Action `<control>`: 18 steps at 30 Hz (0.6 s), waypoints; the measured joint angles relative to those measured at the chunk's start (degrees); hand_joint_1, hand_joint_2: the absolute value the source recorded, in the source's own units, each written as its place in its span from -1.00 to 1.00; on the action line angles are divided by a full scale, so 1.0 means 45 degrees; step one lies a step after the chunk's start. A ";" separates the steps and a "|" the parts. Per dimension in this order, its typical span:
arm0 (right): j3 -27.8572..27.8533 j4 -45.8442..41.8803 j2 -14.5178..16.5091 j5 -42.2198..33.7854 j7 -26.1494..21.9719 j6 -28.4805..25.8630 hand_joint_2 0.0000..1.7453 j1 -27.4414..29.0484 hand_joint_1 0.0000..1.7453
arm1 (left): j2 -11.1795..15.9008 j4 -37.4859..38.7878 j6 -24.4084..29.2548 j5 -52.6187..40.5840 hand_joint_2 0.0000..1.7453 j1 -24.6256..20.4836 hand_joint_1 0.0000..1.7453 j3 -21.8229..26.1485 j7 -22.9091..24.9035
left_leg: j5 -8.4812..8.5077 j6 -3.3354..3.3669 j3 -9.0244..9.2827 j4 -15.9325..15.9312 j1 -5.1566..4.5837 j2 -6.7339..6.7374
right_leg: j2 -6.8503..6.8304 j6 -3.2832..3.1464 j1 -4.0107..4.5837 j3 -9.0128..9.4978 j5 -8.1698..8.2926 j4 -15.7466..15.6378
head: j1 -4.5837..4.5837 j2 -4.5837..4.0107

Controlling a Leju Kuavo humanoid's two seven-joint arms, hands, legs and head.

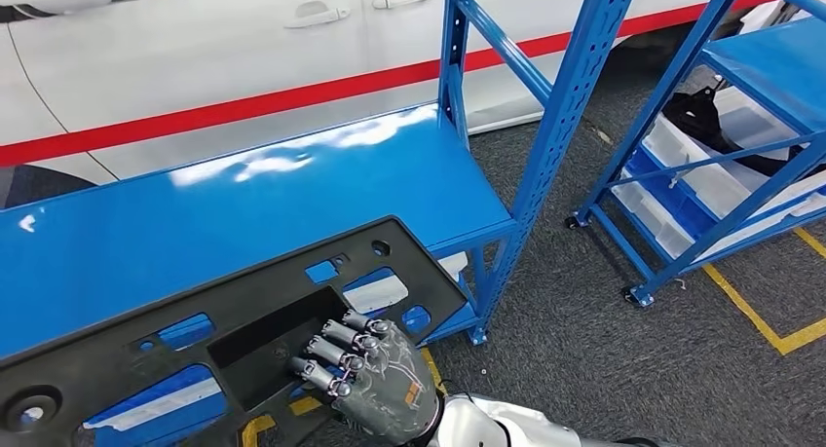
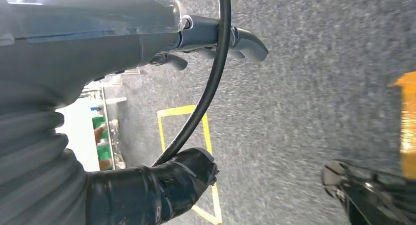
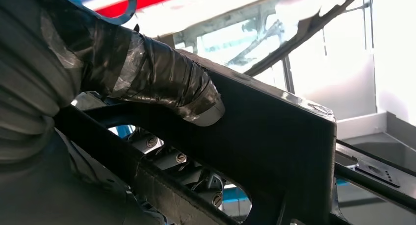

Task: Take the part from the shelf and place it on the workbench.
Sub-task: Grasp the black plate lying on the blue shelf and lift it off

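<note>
The right hand (image 1: 375,374), nearest the head camera at six o'clock, grasps the long black plastic panel (image 1: 195,354): its fingers (image 1: 336,354) hook into the panel's rectangular recess, and in the right wrist view the taped thumb (image 3: 162,87) presses on the opposite face, a pinch that probably keeps the wide piece from swinging. The panel hangs just over the front edge of the blue shelf deck (image 1: 244,204), running from nine toward five o'clock, apparently off the rack and not yet at any workbench. At two o'clock, a second blue rack (image 1: 740,155) holds pale plastic bins (image 1: 701,179), with a dark part (image 1: 696,116) lying there. The left hand (image 2: 216,38) hangs above grey carpet, fingers loose and apart, grasping nothing.
</note>
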 joint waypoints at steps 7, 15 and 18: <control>-0.0536 -0.0639 -0.0698 -0.0358 -0.0116 -0.0187 1.00 0.0579 1.00 | -0.0023 0.0000 0.0005 -0.0091 1.00 -0.0033 -1.00 -0.0062 0.0084 | 0.0162 0.0391 0.2043 -0.3218 -0.0031 -0.0028 | 0.0012 0.0515 0.0000 -0.0758 0.0531 0.0525 | 0.0007 0.0000; -0.0445 -0.0578 -0.0664 -0.0917 -0.0319 0.0312 1.00 0.0270 1.00 | -0.0112 0.0000 -0.0022 0.0056 1.00 -0.0102 -1.00 -0.0036 0.0255 | 0.1274 0.0809 0.0639 -0.3063 -0.0059 0.0544 | 0.0073 0.0837 -0.0125 -0.0985 -0.1605 0.3766 | 0.0006 0.0000; -0.0351 -0.0575 -0.0580 -0.1022 -0.0295 0.0432 1.00 0.0054 1.00 | -0.0164 0.0000 -0.0013 0.0071 1.00 -0.0102 -1.00 -0.0022 0.0250 | 0.1520 0.0658 0.0230 -0.2897 -0.0087 0.0817 | -0.0383 0.0706 -0.0049 0.0891 -0.1201 0.1357 | 0.0001 0.0002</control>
